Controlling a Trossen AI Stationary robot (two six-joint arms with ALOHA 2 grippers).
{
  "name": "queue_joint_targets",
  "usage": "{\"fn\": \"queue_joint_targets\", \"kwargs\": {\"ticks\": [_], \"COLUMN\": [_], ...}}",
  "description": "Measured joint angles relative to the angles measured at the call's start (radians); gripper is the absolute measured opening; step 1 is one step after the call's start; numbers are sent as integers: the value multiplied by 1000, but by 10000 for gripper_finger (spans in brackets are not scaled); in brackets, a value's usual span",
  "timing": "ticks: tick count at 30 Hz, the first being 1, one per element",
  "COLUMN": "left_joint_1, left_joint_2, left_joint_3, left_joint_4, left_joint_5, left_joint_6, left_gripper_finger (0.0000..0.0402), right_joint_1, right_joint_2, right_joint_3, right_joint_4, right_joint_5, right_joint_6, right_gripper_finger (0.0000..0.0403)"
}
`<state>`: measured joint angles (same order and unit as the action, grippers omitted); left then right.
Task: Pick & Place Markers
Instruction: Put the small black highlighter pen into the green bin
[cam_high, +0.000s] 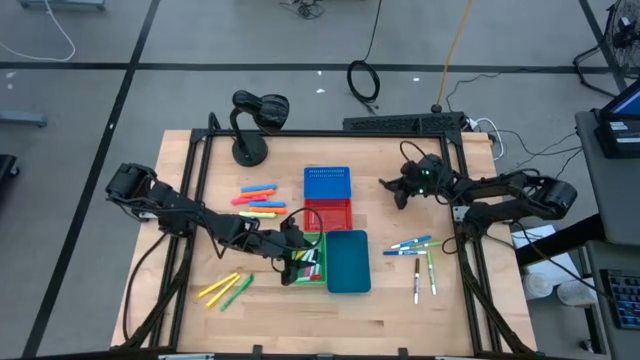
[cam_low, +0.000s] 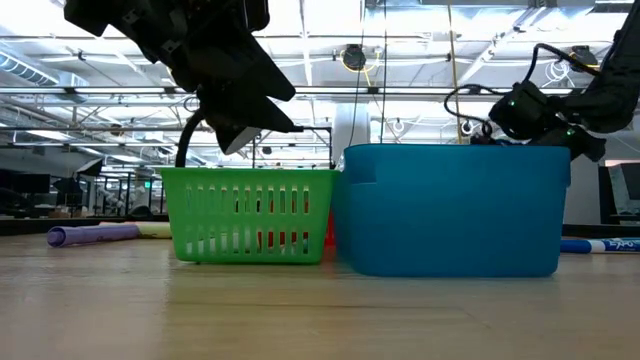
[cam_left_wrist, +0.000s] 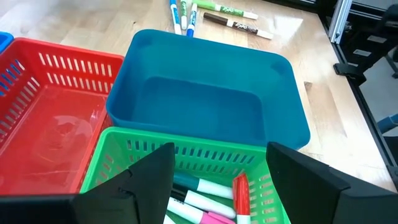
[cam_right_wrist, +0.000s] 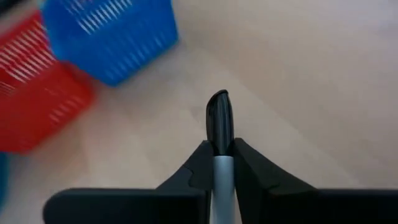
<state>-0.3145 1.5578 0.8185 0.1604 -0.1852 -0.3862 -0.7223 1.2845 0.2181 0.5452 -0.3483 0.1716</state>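
Observation:
My right gripper (cam_right_wrist: 219, 152) is shut on a white-bodied marker (cam_right_wrist: 219, 118) with a black cap, held above the table to the right of the blue basket (cam_high: 327, 183); in the high view it shows as the right gripper (cam_high: 397, 190). My left gripper (cam_left_wrist: 221, 171) hangs open over the green basket (cam_left_wrist: 186, 152), where several markers (cam_left_wrist: 208, 202) lie. Loose markers lie in three groups: orange, pink and yellow ones (cam_high: 258, 200), yellow and green ones (cam_high: 225, 290), and white ones with blue and green caps (cam_high: 418, 258).
A red basket (cam_high: 331, 213) and a teal bin (cam_high: 347, 262) stand packed against the blue and green baskets. A black lamp stand (cam_high: 250, 150) sits at the back left. A purple marker (cam_low: 90, 235) lies left of the green basket in the low view.

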Motion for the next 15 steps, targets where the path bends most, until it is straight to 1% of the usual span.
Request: {"fn": "queue_joint_targets", "kwargs": {"ticks": [3,6,9,12,15], "left_joint_1": [0,0,0,-1,0], "left_joint_2": [0,0,0,0,0], "left_joint_3": [0,0,0,0,0], "left_joint_4": [1,2,15,46,105], "left_joint_5": [0,0,-7,-56,-133], "left_joint_6": [12,13,16,35,103], "left_gripper_finger": [255,255,255,255,255], "right_joint_1": [45,104,169,241,326], "right_joint_2": [0,-1,-1,-2,-2], "right_joint_3": [0,1,1,2,3], "right_joint_4": [65,144,234,349,470], "right_joint_5": [-42,-38,-70,-75,-74], "right_joint_6": [23,27,30,69,96], "right_gripper_finger": [30,28,29,31,28]}}
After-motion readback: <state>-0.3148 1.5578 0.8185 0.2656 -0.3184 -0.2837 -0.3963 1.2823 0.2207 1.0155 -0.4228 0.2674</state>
